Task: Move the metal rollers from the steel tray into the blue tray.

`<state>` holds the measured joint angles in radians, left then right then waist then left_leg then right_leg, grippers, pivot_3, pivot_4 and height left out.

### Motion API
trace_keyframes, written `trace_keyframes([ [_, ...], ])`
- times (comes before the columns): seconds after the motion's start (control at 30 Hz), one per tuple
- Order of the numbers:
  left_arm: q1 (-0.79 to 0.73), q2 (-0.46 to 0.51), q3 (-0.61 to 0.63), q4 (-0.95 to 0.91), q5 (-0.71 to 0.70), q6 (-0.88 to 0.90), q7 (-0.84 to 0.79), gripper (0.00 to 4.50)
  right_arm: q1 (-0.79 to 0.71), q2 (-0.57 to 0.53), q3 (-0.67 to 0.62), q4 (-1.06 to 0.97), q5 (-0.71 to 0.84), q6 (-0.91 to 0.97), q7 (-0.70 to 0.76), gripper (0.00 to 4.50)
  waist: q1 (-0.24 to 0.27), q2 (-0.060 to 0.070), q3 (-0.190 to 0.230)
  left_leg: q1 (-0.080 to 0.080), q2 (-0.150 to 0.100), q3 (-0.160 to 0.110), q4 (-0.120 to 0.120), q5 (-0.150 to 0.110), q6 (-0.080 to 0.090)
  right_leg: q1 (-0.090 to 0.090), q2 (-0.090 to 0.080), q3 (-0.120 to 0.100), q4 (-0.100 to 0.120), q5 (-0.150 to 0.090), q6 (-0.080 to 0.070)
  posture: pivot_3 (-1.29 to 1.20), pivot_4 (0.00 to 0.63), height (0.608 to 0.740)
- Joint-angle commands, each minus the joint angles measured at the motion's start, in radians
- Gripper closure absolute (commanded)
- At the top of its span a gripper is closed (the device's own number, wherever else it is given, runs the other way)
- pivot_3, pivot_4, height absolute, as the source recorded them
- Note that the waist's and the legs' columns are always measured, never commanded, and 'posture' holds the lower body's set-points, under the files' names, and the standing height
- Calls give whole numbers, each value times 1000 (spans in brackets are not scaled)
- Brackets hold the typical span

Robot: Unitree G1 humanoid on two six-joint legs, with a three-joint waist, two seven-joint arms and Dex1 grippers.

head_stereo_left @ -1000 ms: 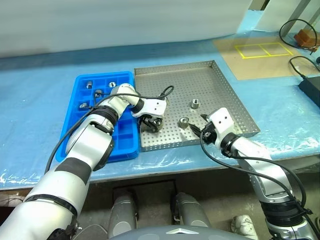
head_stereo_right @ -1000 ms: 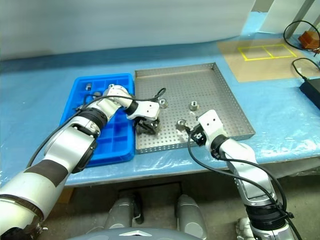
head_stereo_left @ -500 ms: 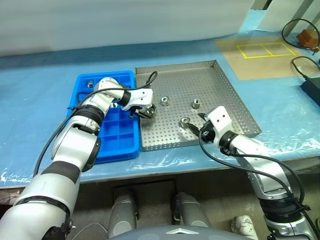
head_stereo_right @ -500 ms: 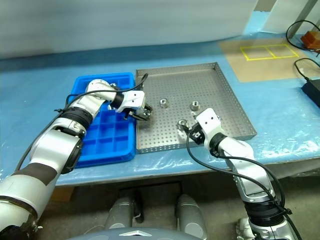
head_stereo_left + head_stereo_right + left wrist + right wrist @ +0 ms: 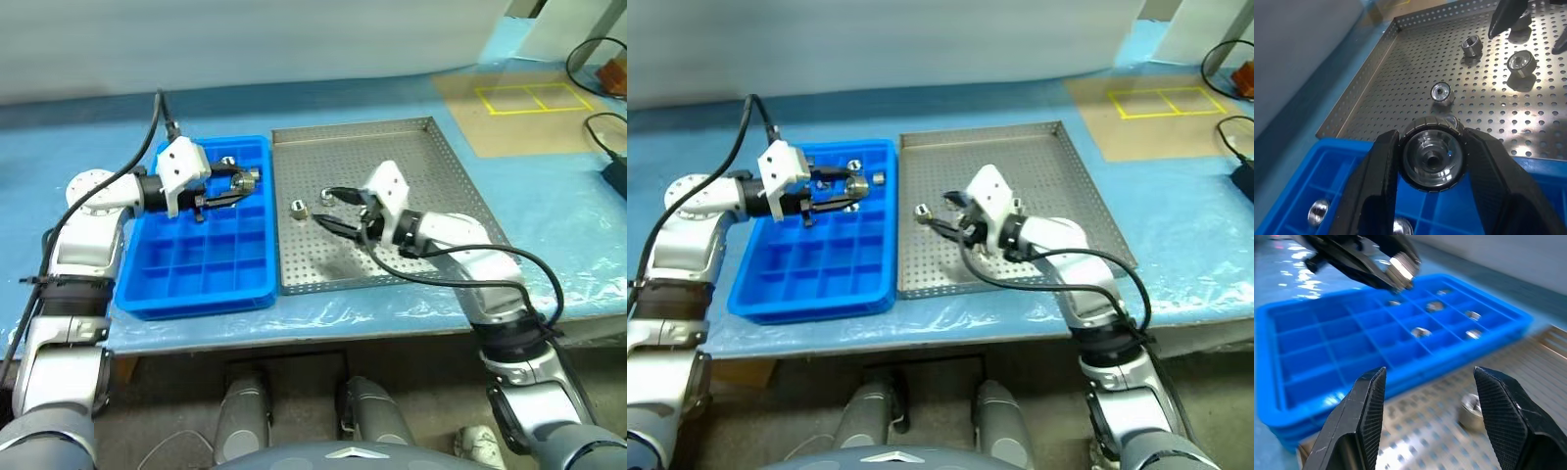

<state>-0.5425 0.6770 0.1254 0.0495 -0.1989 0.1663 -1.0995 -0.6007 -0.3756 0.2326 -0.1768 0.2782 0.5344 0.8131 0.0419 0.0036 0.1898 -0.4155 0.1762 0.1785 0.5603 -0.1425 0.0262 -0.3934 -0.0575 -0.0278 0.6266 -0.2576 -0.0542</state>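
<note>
Head eyes look down; wrist cameras close.

1. My workplace is a workshop or factory bench: the table (image 5: pixel 88 127) is covered with a pale blue plastic sheet.
2. A perforated steel tray (image 5: pixel 441 166) and a compartmented blue tray (image 5: pixel 196 284) hold small metal rollers (image 5: pixel 298 208).
3. Yellow tape squares (image 5: pixel 519 98) and black cables (image 5: pixel 598 54) lie nearby.

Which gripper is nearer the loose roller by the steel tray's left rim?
Right. The right gripper hangs open just beside that roller; the left gripper is over the blue tray, clamping another roller.
</note>
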Motion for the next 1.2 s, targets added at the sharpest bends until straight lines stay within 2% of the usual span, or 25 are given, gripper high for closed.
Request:
trace_keyframes([
  [0.03, 90, 43, 125, -154, -57, 102, 100, 2821, -85, 46, 39, 85, -2, -82, 62, 1591, 13, 0, 0, -1, 0, 0, 0, 0, -1, -1, 0, 0, 0, 0, 0, 128, 150, 740],
  [0.23, 314, 10, 294, -302, -86, 227, 305, 2821, -191, 144, 54, 270, -1, -178, 131, 1591, 55, 0, 0, -3, -1, -1, 0, 1, -1, -3, 0, -1, 0, 0, 0, 253, 150, 740],
  [0.4, 498, -50, 323, -439, -113, 276, 391, 2821, -230, 209, 66, 356, -4, -205, 164, 1591, 88, -1, 0, -5, -1, -3, 0, 0, -1, -4, 0, -2, 0, 0, 0, 322, 150, 740],
  [0.5, 546, -69, 309, -461, -117, 280, 420, 2821, -228, 215, 74, 370, -15, -214, 186, 1591, 111, -1, 0, -5, -1, -3, 0, 0, -1, -3, 0, -2, -1, 0, 0, 335, 150, 740],
  [0.73, 537, -68, 254, -409, -108, 265, 451, 2821, -201, 201, 75, 355, -16, -185, 217, 1591, 137, -1, 0, -4, -1, -4, -1, 2, -4, -3, 0, -2, 0, 1, 2, 314, 150, 740],
  [1.2, 441, -69, 137, -216, -59, 217, 480, 2821, -156, 166, 63, 294, -41, -164, 168, 1591, 129, -2, -1, -5, -1, -4, -2, 4, -8, -5, 1, -1, 0, 1, 2, 228, 150, 740],
])
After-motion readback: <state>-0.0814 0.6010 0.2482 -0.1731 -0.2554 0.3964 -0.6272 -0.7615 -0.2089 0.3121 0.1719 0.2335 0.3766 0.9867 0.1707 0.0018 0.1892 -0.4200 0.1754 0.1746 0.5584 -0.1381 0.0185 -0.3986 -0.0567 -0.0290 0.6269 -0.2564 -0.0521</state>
